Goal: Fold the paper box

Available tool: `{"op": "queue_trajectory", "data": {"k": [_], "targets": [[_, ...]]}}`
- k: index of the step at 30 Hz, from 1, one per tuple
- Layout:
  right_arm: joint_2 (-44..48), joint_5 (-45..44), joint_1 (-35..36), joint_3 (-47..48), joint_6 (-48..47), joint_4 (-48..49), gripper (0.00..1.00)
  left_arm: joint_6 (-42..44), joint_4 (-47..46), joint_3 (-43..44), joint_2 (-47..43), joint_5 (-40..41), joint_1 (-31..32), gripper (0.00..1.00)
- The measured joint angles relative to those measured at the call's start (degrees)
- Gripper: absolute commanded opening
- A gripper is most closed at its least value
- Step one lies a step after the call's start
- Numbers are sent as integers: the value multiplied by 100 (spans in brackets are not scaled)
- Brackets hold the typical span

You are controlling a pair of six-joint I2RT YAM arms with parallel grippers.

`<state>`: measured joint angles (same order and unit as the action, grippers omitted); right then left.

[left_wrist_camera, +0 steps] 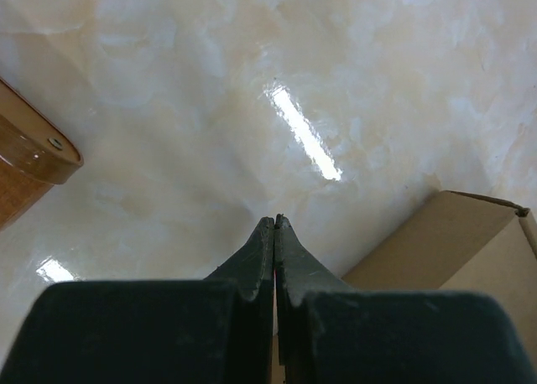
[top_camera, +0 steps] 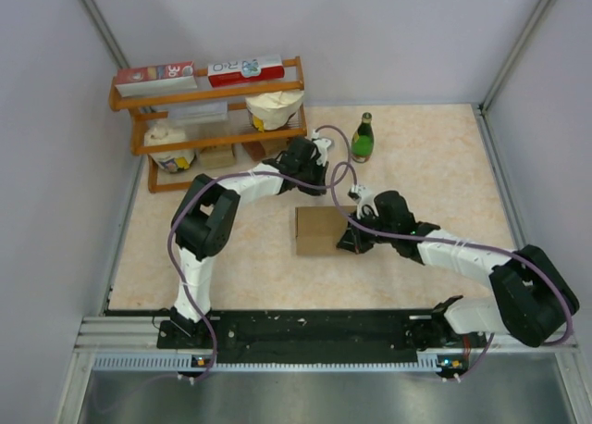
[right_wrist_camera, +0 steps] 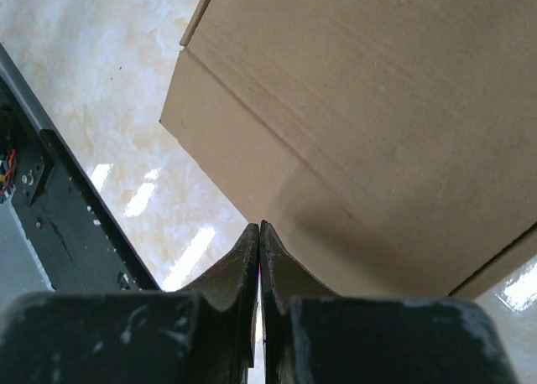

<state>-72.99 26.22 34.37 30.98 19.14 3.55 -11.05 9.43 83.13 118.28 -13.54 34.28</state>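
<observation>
The paper box [top_camera: 319, 230] is plain brown cardboard, folded into a small rectangular box at the middle of the table. In the right wrist view the paper box [right_wrist_camera: 369, 124] fills the upper right, a crease running across its face. My right gripper [right_wrist_camera: 259, 226] is shut, its tips meeting just at the box's near edge; in the top view the right gripper [top_camera: 351, 240] sits against the box's right side. My left gripper [left_wrist_camera: 274, 220] is shut with nothing in it, above bare table, and a corner of the paper box [left_wrist_camera: 449, 241] shows to its right.
A wooden shelf [top_camera: 208, 118] with printed cartons, bags and small boxes stands at the back left; its rounded foot [left_wrist_camera: 33, 153] shows in the left wrist view. A green bottle [top_camera: 362, 139] stands behind the box. The black base rail [right_wrist_camera: 50, 199] runs along the near edge.
</observation>
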Motion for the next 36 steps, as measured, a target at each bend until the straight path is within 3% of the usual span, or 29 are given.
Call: {"op": "queue_trajectory", "data": {"k": [9, 22, 36], "targets": [[-520, -46, 13, 118, -153, 55, 0, -66, 4, -363, 39, -354, -28, 0], [-664, -297, 13, 173, -271, 48, 0, -247, -745, -970, -120, -774, -66, 0], [-732, -887, 39, 168, -313, 90, 0, -560, -1182, -2079, -809, -791, -94, 0]]}}
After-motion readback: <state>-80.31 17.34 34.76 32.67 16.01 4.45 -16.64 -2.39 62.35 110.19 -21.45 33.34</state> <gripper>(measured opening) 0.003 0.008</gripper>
